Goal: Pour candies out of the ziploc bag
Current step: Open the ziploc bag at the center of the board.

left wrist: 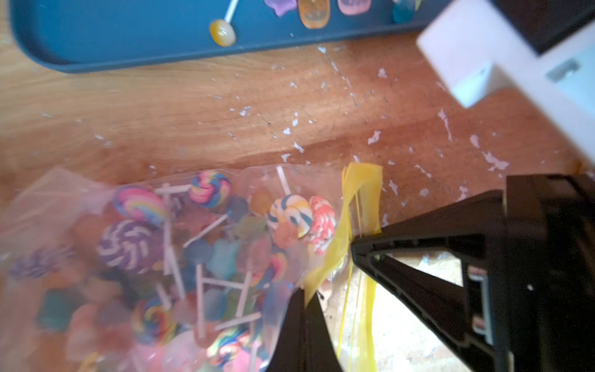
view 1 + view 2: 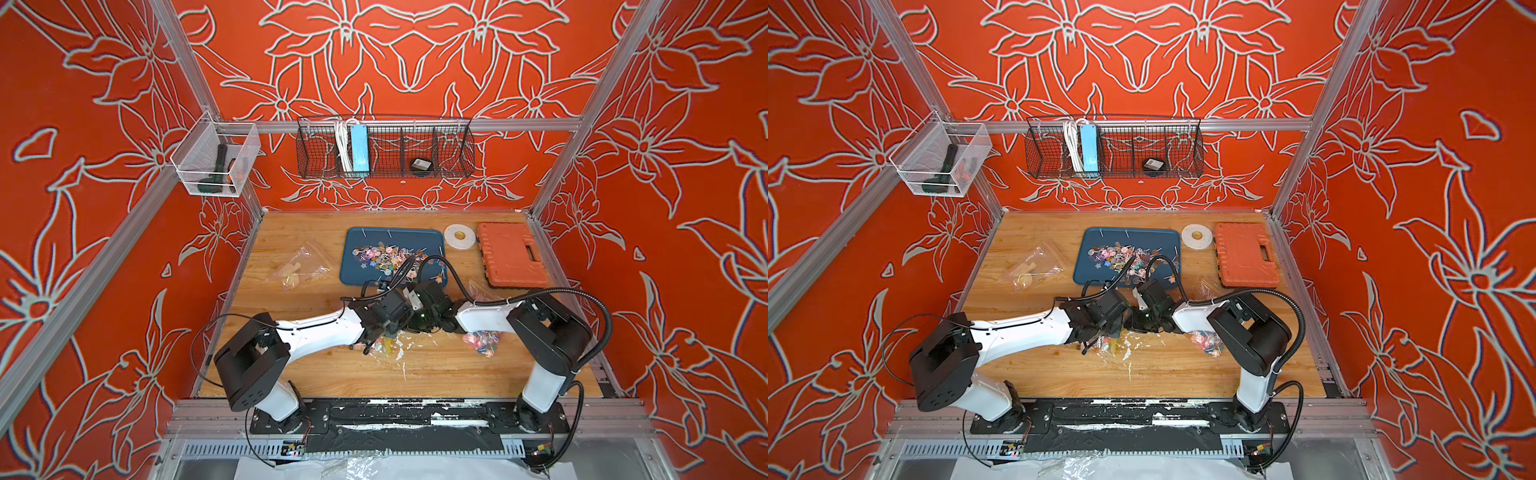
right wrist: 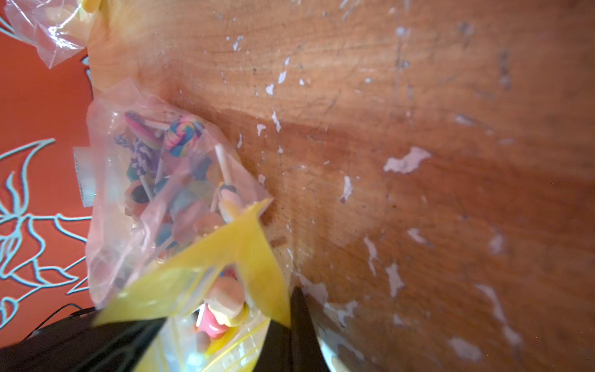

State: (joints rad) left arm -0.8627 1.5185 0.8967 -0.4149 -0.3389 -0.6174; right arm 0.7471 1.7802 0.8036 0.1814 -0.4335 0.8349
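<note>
Crammed with candies [image 1: 132, 244]: bag [image 3: 106, 257], flat on the surface [image 2: 332, 374] near the front edge, between the two arms and partly hidden under their wrists in both top views. At its mouth, yellow zip strip [image 1: 362, 190], parted into a triangle in the right wrist view, with a pink candy showing in the gap. Pressed together on that strip and pinching it: left tool [image 1: 326, 273]. Likewise closed on the strip's lip: right tool [image 3: 228, 309].

Beyond a band of bare wood, blue tray [image 2: 361, 249] with a loose pile of candies already in it.

Judged from this: mouth opened or nearly so, nothing poured from this bag yet, contents looking full. Left to do: lift by the strip, carry over the tray, tip mouth-down, shake out.

Farther off to the left, second bag [image 2: 299, 266] with pale contents. At the back right, tape roll [image 2: 459, 237] just beside an orange case [image 2: 511, 257].
</note>
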